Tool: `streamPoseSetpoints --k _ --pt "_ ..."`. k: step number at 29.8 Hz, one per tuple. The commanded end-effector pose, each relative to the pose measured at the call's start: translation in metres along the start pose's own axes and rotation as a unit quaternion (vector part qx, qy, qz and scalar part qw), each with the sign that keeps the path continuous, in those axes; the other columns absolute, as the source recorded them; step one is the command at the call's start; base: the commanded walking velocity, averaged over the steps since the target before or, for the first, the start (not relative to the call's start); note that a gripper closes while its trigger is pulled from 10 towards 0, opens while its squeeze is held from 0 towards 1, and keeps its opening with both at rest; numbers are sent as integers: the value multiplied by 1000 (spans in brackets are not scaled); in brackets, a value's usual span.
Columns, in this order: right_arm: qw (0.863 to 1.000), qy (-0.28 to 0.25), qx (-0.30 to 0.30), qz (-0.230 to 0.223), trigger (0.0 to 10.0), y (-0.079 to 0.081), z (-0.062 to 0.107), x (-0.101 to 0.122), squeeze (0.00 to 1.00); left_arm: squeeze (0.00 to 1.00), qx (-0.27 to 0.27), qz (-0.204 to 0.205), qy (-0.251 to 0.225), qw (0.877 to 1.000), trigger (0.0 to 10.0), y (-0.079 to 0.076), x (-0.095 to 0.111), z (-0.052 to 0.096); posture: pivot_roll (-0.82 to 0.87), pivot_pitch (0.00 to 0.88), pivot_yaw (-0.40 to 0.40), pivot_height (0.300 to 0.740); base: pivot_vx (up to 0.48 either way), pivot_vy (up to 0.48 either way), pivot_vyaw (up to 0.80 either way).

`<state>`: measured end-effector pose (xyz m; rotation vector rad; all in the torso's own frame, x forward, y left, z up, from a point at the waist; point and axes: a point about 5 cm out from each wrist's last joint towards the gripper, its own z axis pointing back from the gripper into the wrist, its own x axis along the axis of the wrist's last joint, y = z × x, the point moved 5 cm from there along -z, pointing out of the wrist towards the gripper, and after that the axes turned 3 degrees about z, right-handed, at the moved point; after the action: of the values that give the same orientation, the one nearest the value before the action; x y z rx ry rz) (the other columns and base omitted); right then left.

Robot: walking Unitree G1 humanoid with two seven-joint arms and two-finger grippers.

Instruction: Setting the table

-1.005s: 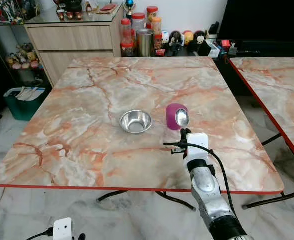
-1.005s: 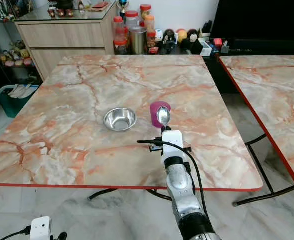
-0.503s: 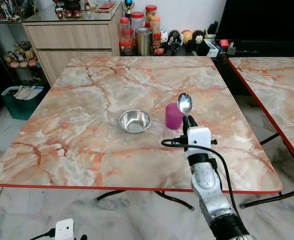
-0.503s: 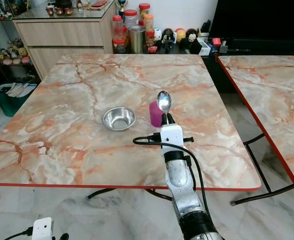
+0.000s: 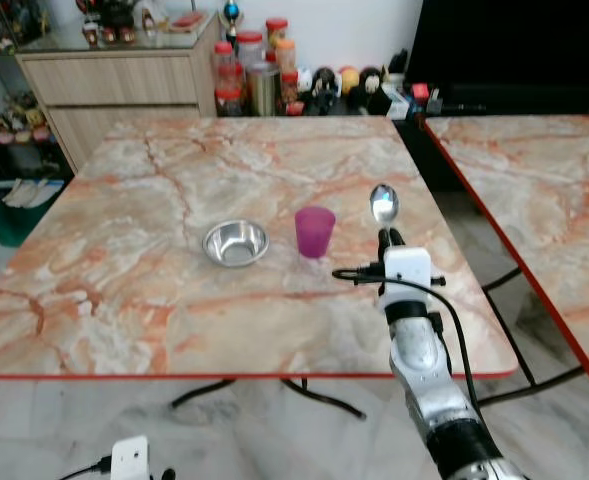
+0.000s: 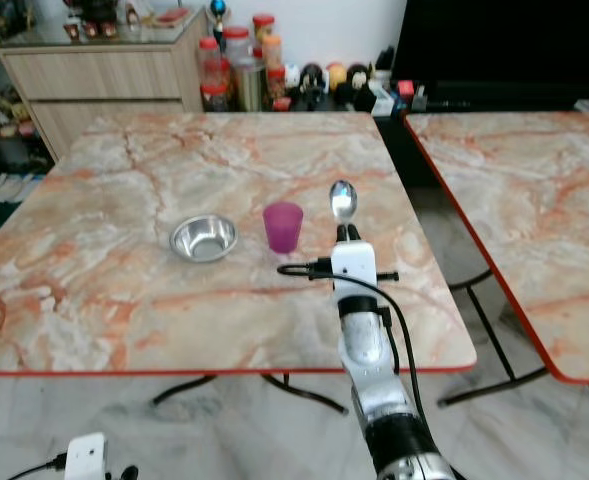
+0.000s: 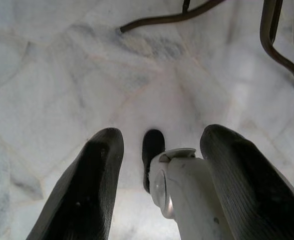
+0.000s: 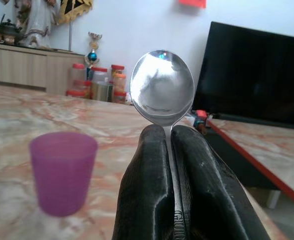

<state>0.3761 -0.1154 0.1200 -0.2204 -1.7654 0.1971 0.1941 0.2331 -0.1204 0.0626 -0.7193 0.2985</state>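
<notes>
Right wrist view: right gripper [image 8: 169, 137] clamped on the spoon [image 8: 162, 95] handle, long axis in line with the fingers, bowl outermost, aimed away across the marble table [image 5: 124, 290]. Purple cup [image 5: 314, 231] just left of it, steel bowl [image 5: 236, 243] beyond. Left gripper [image 7: 156, 145] spread wide above the floor.

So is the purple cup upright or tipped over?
Upright: the purple cup stands on its base on the table, mouth up, beside the steel bowl.
</notes>
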Motion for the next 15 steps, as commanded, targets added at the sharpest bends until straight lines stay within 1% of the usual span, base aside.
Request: streamPoseSetpoints --k 1,3,5,13,15 --pt "1000 -3 5 1 10000 3 -4 5 0 0 1 -2 5 1000 10000 0 -2 0 72 0 -1 740 0 -326 0" --pt "1000 -4 13 -4 10000 6 -5 6 0 0 -1 -4 11 1000 10000 -1 -5 1 56 0 8 740 0 -322 0" --pt "1000 -2 19 0 10000 9 -5 6 0 0 -2 -4 13 1000 10000 -1 -6 1 56 0 9 740 0 -322 0" --pt "1000 0 27 -5 10000 15 -4 5 0 0 0 -5 13 1000 10000 2 -7 1 57 0 16 740 0 -322 0" --pt "1000 1 27 -5 10000 15 -4 5 0 0 1 -4 13 1000 10000 2 -7 1 59 0 15 740 0 -319 0"
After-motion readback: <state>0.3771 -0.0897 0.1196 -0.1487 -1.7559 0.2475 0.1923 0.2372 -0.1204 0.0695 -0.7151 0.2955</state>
